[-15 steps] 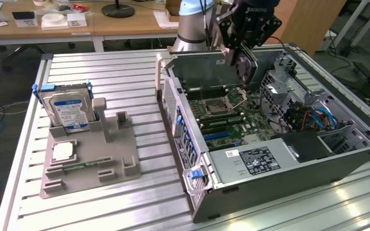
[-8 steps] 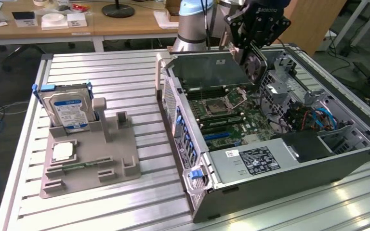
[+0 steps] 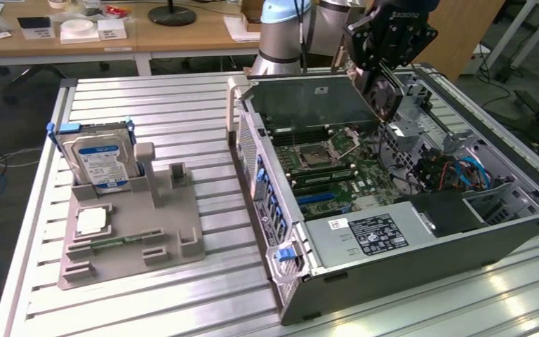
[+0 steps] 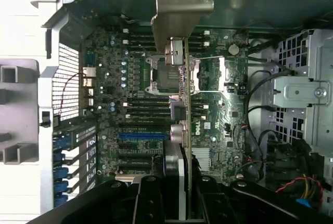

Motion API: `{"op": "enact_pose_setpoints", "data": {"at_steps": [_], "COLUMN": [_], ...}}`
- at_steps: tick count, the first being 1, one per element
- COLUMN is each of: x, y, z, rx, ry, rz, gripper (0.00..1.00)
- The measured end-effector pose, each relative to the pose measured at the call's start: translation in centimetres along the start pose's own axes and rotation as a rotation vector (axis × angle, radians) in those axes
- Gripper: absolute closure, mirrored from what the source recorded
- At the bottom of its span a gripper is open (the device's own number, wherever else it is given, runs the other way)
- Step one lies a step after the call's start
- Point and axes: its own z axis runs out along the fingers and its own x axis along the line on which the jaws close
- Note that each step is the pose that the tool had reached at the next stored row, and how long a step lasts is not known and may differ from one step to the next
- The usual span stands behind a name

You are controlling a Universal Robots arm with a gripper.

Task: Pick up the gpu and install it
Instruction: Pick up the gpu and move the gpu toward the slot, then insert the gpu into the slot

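My gripper (image 3: 383, 67) grips the gpu (image 4: 185, 109) (pickup done), upper right of the exterior view, above the open case (image 3: 420, 270); card not seated yet.

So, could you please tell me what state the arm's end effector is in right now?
End effector: closed on the thin green graphics card with a pale metal end bracket, held over the open grey computer case.
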Motion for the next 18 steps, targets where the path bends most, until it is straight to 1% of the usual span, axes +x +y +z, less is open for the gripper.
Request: {"op": "enact_pose_setpoints", "data": {"at_steps": [4, 6, 18], "x": [-1.1, -1.5, -1.5], "y": [0.00, 0.00, 0.00], "z": [0.00, 0.00, 0.00], "rx": [0.0000, 0.0000, -0.0001], "ry": [0.0000, -0.0002, -0.0001], "rz": [0.000, 0.000, 0.000], "gripper": [0.72, 0.72, 0.72]}}
